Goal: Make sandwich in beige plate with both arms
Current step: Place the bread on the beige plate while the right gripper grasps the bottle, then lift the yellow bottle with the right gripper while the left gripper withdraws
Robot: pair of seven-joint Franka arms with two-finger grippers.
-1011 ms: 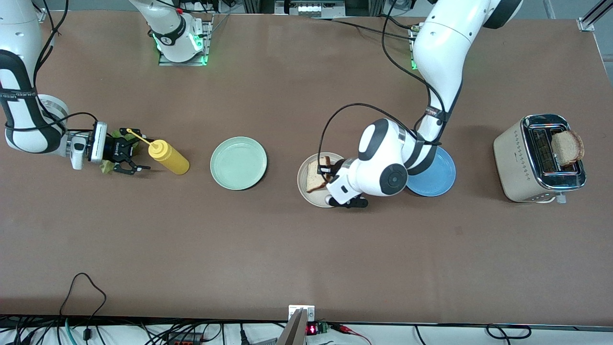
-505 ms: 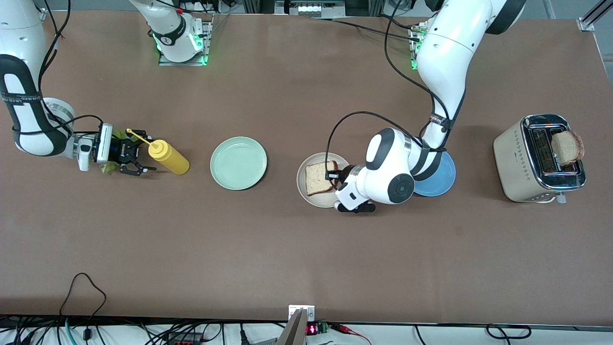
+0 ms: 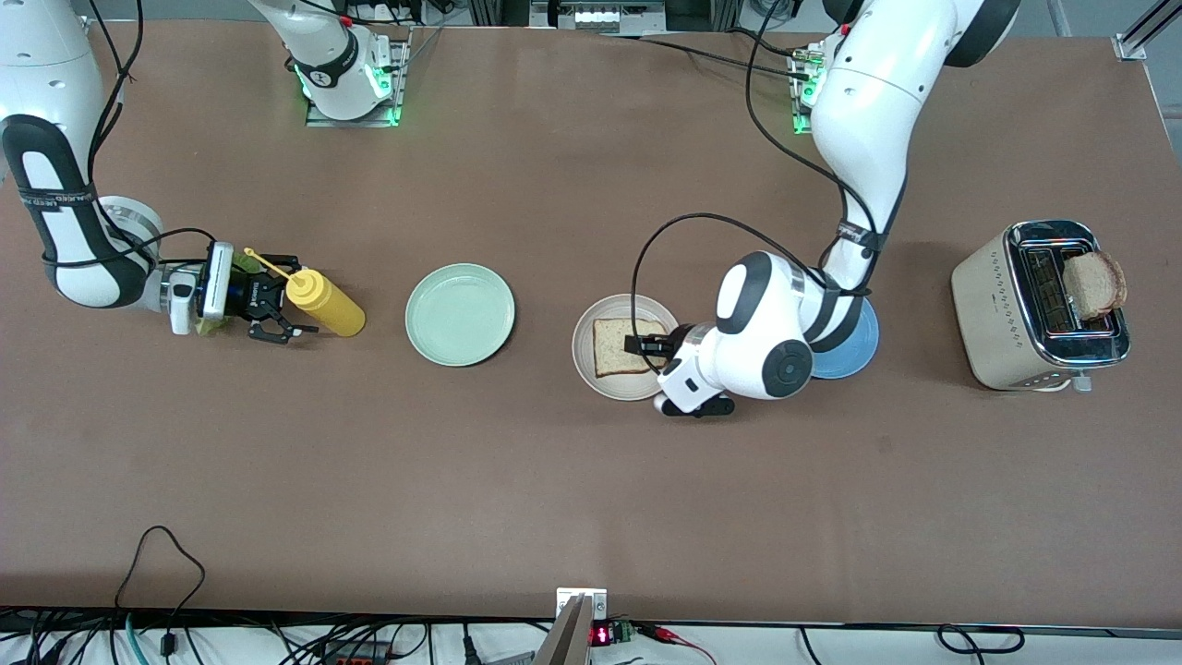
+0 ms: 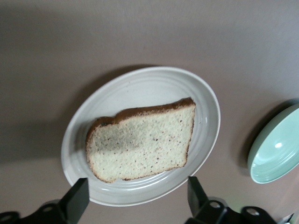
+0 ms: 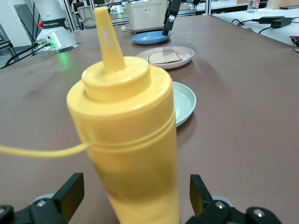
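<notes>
- A bread slice [image 3: 620,346] lies flat in the beige plate [image 3: 591,369], just clear of the left pincer [image 3: 644,346], whose fingers stand spread wide over the plate's rim and hold nothing.
- The right pincer [image 3: 277,306] is open wide with the yellow squeeze bottle [image 3: 325,305] between its fingers, ungripped; lettuce [image 3: 242,262] shows under it.
- Another slice [image 3: 1093,284] sits in the toaster [image 3: 1007,309], well apart from both pincers.

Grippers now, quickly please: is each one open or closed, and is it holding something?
Left gripper: open, holding nothing, over the beige plate beside the bread slice.
Right gripper: open, around the yellow bottle, not gripping it.
</notes>
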